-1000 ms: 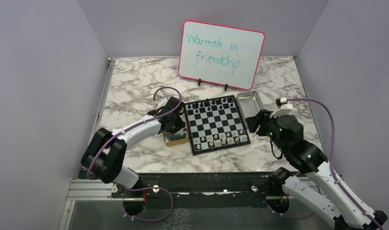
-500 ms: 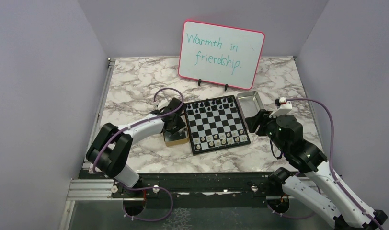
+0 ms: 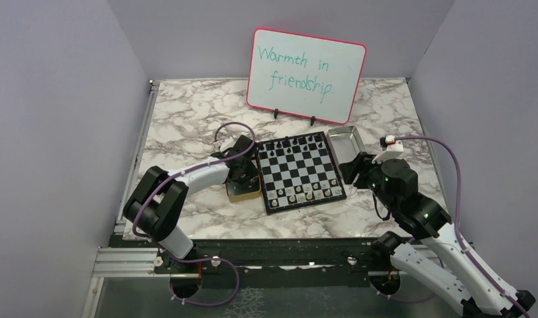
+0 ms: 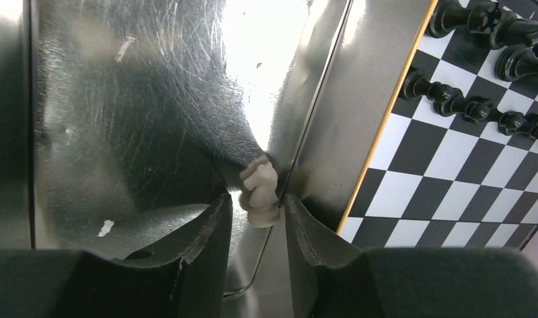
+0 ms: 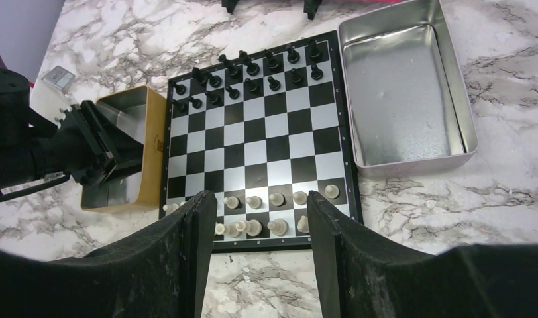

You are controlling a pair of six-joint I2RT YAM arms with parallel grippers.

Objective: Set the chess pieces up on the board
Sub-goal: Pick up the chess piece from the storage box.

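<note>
The board point(image 3: 298, 171) lies mid-table. Black chess pieces point(image 5: 253, 73) fill its two far rows and cream ones point(image 5: 266, 212) stand in the two near rows. My left gripper point(image 4: 256, 199) reaches down into the tan box point(image 3: 243, 192) left of the board. It is open, and a cream knight point(image 4: 260, 189) lies on its side between the fingertips in the box's corner. The knight is close against the right finger, with a gap on the left. My right gripper point(image 5: 258, 197) hovers open and empty by the board's right side.
A silver tray point(image 3: 344, 142) with nothing in it sits by the board's far right corner. A pink-framed whiteboard point(image 3: 306, 66) stands at the back. The box's shiny metal floor point(image 4: 154, 99) shows only the knight. Purple walls close in on both sides.
The left arm's elbow has swung a little to the right, and its jaws have widened slightly inside the box. The right arm has not moved.
</note>
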